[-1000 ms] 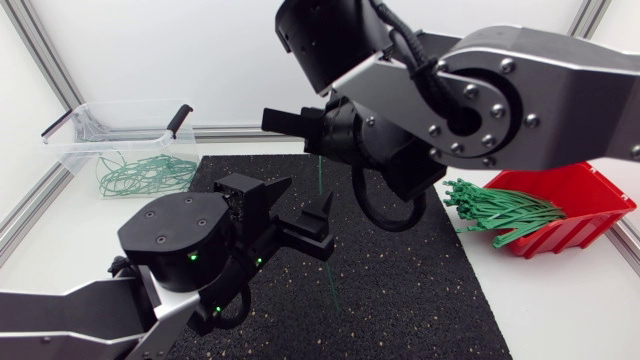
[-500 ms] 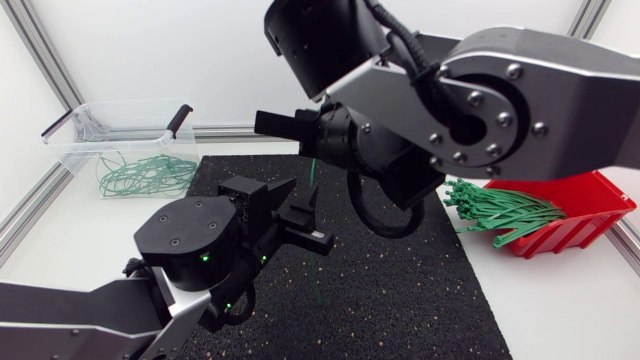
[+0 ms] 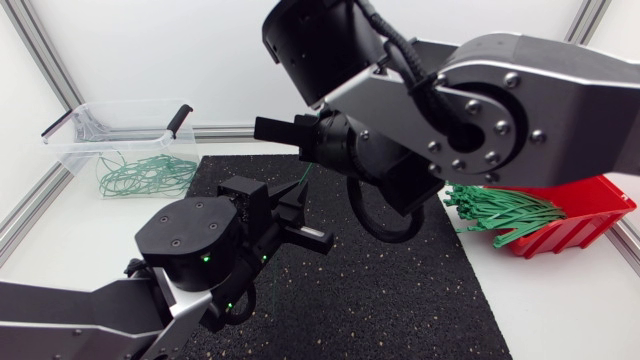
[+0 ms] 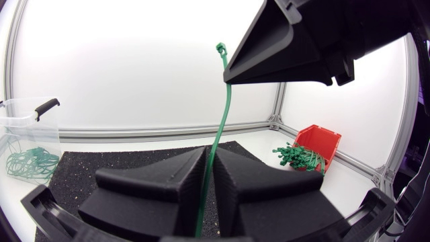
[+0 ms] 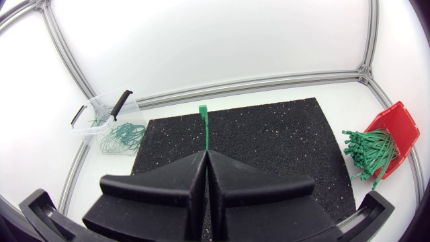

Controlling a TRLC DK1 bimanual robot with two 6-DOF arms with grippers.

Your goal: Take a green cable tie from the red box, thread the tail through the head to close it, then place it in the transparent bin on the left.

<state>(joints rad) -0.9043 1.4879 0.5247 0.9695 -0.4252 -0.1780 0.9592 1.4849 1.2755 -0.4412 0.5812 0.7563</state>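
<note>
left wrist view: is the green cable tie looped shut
No, the thin green plastic cable tie rises from the black left gripper as one open strand, head unthreaded.

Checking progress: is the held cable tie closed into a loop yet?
Not closed: cable tie runs unlooped, its head free of the tail.

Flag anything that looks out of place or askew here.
The bundle of green cable ties sticks out past the open front of the red box. The tie pinched by left tool and right tool bows slightly; nothing else stands out.
</note>
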